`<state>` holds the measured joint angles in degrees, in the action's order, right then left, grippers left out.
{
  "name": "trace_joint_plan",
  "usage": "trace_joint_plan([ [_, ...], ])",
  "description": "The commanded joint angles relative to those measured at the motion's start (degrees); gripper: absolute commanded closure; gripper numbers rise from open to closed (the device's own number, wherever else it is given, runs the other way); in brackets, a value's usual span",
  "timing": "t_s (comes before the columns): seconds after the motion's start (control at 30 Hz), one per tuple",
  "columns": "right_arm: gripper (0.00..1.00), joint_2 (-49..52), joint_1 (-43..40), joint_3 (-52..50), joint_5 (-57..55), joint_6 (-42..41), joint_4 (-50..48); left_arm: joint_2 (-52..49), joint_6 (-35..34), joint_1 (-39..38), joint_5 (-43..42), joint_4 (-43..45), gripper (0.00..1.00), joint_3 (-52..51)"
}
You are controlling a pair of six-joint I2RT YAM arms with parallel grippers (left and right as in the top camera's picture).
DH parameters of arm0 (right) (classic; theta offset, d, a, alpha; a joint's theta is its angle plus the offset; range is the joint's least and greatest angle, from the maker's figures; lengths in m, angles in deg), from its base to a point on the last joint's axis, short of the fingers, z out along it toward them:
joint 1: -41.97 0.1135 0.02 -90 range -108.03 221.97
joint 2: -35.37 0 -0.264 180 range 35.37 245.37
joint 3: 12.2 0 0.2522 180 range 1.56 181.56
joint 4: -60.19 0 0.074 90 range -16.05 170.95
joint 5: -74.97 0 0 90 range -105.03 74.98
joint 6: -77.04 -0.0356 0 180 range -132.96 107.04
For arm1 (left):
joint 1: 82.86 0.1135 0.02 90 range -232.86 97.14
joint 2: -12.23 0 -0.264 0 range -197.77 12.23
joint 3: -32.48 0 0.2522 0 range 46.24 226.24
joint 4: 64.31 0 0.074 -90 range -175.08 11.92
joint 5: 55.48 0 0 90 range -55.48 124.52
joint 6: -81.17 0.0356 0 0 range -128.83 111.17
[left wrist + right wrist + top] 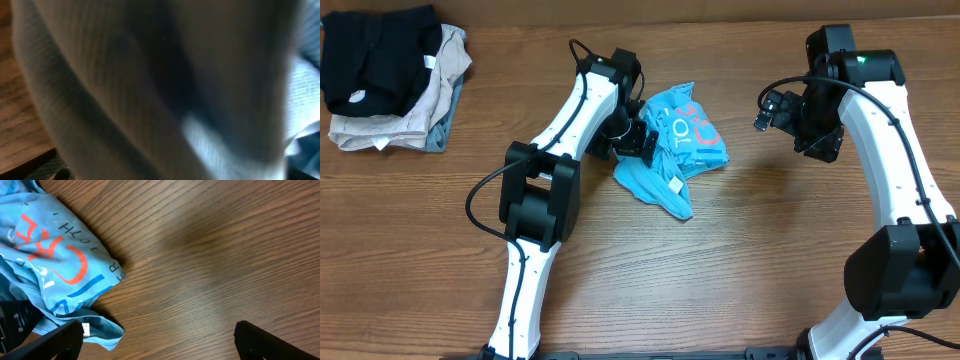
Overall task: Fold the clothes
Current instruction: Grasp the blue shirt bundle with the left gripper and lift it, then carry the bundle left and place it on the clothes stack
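The light sky-blue cotton T-shirt with white and red-orange lettering (pixel 685 140) lies crumpled near the centre of the wooden table (pixel 750 270), somewhat toward its far edge. The left gripper (pixel 642 142) is buried in the shirt's left side, jaws apart; no grip is evident. The right gripper (pixel 159 330) hovers over bare wood to the right of the shirt, jaws wide apart and empty.

Judged step: spread the shirt flat before folding. Pinch one layer at a hem or shoulder, not the bunched mass, and draw it outward along the surface.

Only the overhead view shows both arms and the black garment (pixel 375 50) stacked at the far left corner. The overhead and right wrist views both resolve the small white tag (pixel 86 328). The left wrist view shows mostly blurred fabric.
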<state>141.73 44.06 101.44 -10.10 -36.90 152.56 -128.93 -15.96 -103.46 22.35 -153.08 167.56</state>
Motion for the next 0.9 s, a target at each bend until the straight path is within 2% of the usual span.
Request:
trace_joint_plan([
  [0.0, 0.0, -0.6, 0.1, 1.0, -0.3, 0.3, -0.5, -0.1, -0.8, -0.1, 2.3, 1.8, 0.04, -2.8],
  [0.07, 0.0, -0.6, 0.2, 1.0, -0.2, 0.3, -0.5, -0.1, -0.8, -0.1, 2.4, 4.5, 0.14, -4.7],
  [0.13, 0.0, -0.6, 0.5, 1.0, -0.1, 0.3, -0.5, -0.1, -0.8, 0.0, 2.6, 7.3, 0.37, -6.2],
  [0.2, 0.0, -0.6, 0.6, 1.0, -0.1, 0.3, -0.6, -0.1, -0.8, 0.1, 3.0, 10.9, 0.76, -7.4],
  [0.23, 0.0, -0.6, 0.6, 1.0, -0.1, 0.3, -0.7, -0.1, -0.8, 0.1, 3.2, 11.8, 0.81, -7.6],
  [0.27, 0.0, -0.6, 0.6, 1.0, -0.1, 0.3, -0.7, -0.1, -0.8, 0.1, 3.9, 13.6, 0.96, -7.7],
  [0.4, 0.0, -0.6, 0.6, 1.0, -0.1, 0.3, -0.7, -0.1, -0.8, 0.2, 5.2, 15.7, 0.96, -7.1],
  [0.53, 0.0, -0.6, 0.6, 1.0, -0.1, 0.3, -0.8, 0.7, -0.2, 2.0, 3.4, 10.9, 0.96, -2.4],
  [0.67, 0.0, -0.6, 0.6, 1.0, -0.1, 0.3, -1.3, 2.3, 3.5, 6.1, -3.2, 3.0, 0.96, 7.8],
  [0.87, 0.0, -0.6, 0.6, 0.9, -0.1, 0.3, -2.1, 4.1, 3.7, 14.1, -15.1, -3.9, 0.96, 26.5],
])
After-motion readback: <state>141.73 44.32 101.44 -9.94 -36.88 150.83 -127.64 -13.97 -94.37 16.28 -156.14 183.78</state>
